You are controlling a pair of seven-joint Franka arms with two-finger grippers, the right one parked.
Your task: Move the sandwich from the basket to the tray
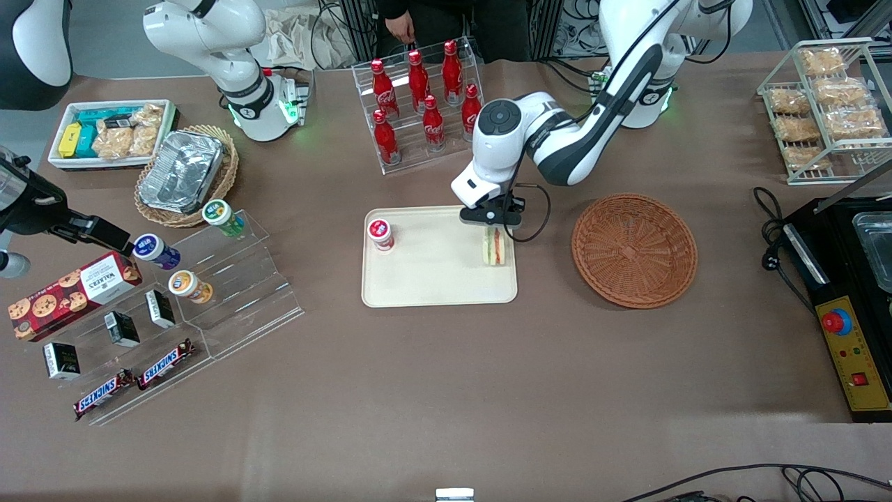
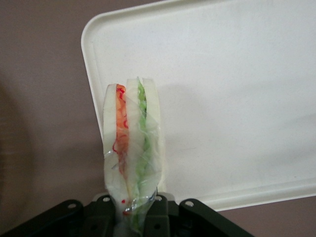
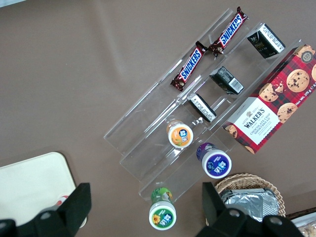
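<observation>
The gripper [image 1: 495, 224] hangs over the edge of the tray [image 1: 432, 279] that is closest to the basket [image 1: 634, 249]. Its fingers squeeze the sandwich [image 1: 494, 246], which stands up on its edge and hangs above the tray. A small cup with a red lid [image 1: 380, 233] sits on the tray too, well apart from the gripper. Everything rests on a brown table [image 1: 446, 390]. The basket sits beside the tray.

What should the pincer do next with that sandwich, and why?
Probably lower a touch and open. The pincer is shut on the sandwich, which hangs over the tray near the rim beside the basket, so letting go should leave it on the tray.
</observation>
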